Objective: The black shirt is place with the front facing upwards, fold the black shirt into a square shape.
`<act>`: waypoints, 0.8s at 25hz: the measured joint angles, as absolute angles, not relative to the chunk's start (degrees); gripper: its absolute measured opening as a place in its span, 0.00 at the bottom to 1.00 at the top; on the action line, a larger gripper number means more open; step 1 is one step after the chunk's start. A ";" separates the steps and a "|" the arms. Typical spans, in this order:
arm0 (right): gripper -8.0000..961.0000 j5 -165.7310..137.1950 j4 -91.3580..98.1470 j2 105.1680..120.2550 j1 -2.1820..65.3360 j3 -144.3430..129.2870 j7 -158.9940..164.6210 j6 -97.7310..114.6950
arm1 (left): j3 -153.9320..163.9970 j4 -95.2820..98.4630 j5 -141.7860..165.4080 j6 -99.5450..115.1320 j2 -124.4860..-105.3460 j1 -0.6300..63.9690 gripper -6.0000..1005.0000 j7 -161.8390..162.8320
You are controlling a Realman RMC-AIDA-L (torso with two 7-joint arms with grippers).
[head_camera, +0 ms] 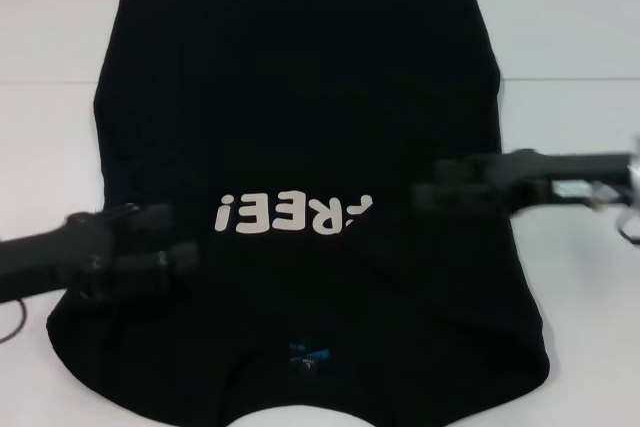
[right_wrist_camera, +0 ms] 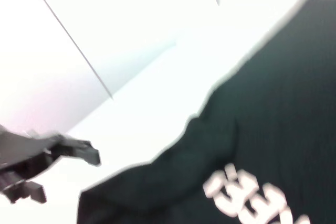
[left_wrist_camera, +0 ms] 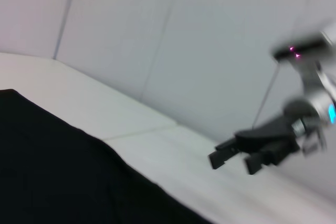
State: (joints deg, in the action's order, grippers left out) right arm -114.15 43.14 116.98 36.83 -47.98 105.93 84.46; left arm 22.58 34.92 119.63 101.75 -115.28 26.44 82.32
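I have the shirt (head_camera: 300, 147) spread flat on the white table (head_camera: 580, 27), front up, collar end toward the robot and hem at the far side. The white letters (head_camera: 295, 213) read upside down from the head view, and the small blue label (head_camera: 305, 355) sits near the collar edge.

My left gripper (head_camera: 180, 242) reaches in from the left and hangs over the shirt's left part, level with the letters and just to their left. Its 2 fingers (head_camera: 150, 215) point toward the print; they look parted, with shirt fabric showing between them, and nothing is pinched. In the right wrist view the left gripper (right_wrist_camera: 63, 169) shows farther off, over bare table beside the shirt's edge, its fingers apart.

My right gripper (head_camera: 425, 187) comes in from the right, over the shirt's right part, just past the last letter. From the head view I cannot tell its finger gap, but the left wrist view shows the right gripper (left_wrist_camera: 231, 162) with 2 fingers (left_wrist_camera: 223, 153) apart and nothing between them, raised above the table.

The shirt (left_wrist_camera: 68, 182) fills the near corner of that view, its edge lying flat on the table.
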 joint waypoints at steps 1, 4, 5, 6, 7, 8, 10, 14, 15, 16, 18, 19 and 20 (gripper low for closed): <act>0.63 -110.68 42.69 117.38 34.03 -46.56 99.61 85.73 | 22.01 34.96 119.62 102.44 -114.94 26.43 0.90 84.94; 0.75 -104.35 40.57 118.53 27.98 -43.33 85.05 88.59 | 21.58 35.11 120.08 103.05 -113.54 26.45 0.90 94.63; 0.78 -102.89 39.64 118.79 26.04 -42.20 80.05 89.46 | 21.64 35.17 120.36 102.93 -113.02 26.47 0.90 98.15; 0.81 -102.25 38.82 118.91 24.55 -41.23 76.55 90.06 | 21.70 35.35 120.82 102.93 -112.54 26.49 0.90 101.84; 0.84 -101.92 38.00 118.95 23.17 -40.44 73.84 90.42 | 21.74 35.60 121.28 103.00 -112.10 26.49 0.90 104.97; 0.87 -101.93 37.32 118.90 22.11 -39.90 72.08 90.55 | 21.79 36.06 121.92 103.19 -111.57 26.48 0.90 108.04; 0.87 -102.12 35.39 118.54 20.20 -39.37 68.60 90.38 | 21.99 37.55 124.20 103.64 -110.80 26.49 0.90 113.67; 0.87 -103.24 32.99 117.93 17.27 -38.79 61.64 90.02 | 22.90 43.67 132.81 104.35 -109.60 27.28 0.90 126.54; 0.87 -103.75 32.80 117.95 16.56 -38.31 59.93 89.85 | 23.35 45.20 135.07 104.39 -109.31 27.56 0.90 129.72; 0.87 -104.17 32.77 118.00 15.98 -37.72 58.60 89.63 | 23.71 46.54 136.94 104.37 -108.96 27.90 0.90 132.15; 0.87 -104.94 32.68 118.35 14.72 -35.98 56.00 89.12 | 24.15 49.31 139.94 104.43 -108.28 28.55 0.89 136.39; 0.87 -105.21 32.67 118.47 14.29 -35.08 55.09 88.89 | 24.48 50.65 140.90 104.53 -108.06 28.83 0.89 137.58; 0.87 -105.52 32.53 118.54 13.95 -34.22 54.48 88.77 | 25.25 52.24 142.01 104.55 -107.89 29.13 0.89 138.91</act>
State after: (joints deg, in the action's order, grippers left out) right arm -105.52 32.53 118.54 13.95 -34.22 54.48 88.77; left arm 25.25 52.24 142.01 104.55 -107.89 29.13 138.91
